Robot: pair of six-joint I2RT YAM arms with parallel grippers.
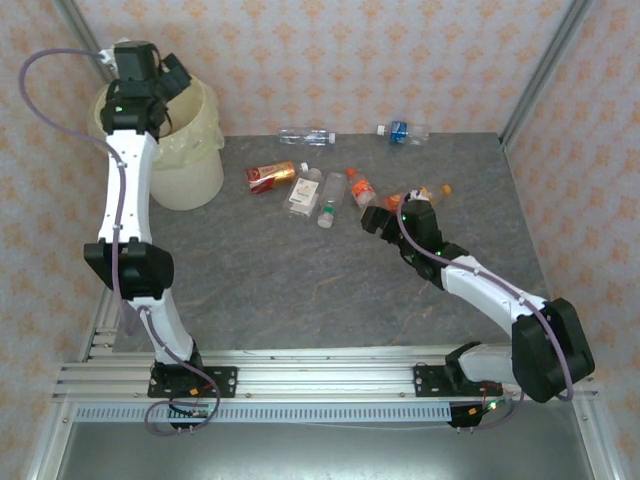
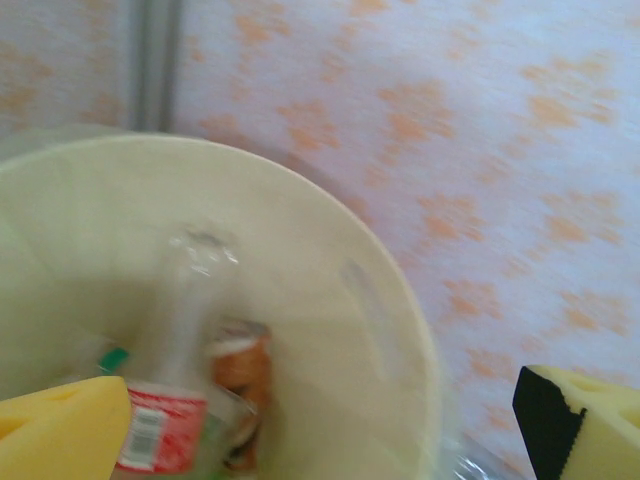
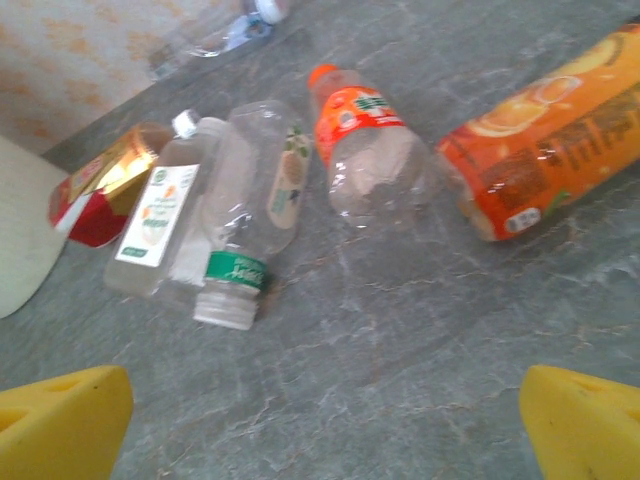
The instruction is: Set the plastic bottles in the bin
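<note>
Left claw [image 2: 320,440] wide, empty, above the bin [image 2: 400,300]. Right claw [image 3: 325,430] open over bottles [image 3: 365,150] lying on the tabletop [image 3: 400,330]. Apparently empty: light, thin-walled, slick, easily crushed. Take mid-body, across the width.

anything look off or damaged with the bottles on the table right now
Nothing spilled. The orange-capped bottle looks crumpled in its clear lower half. A clear bottle and a blue-labelled bottle lie by the far wall, apart from the main cluster of bottles. All lie on their sides.

Left arm [image 1: 128,190], right arm [image 1: 485,285]: jaws wide apart
</note>
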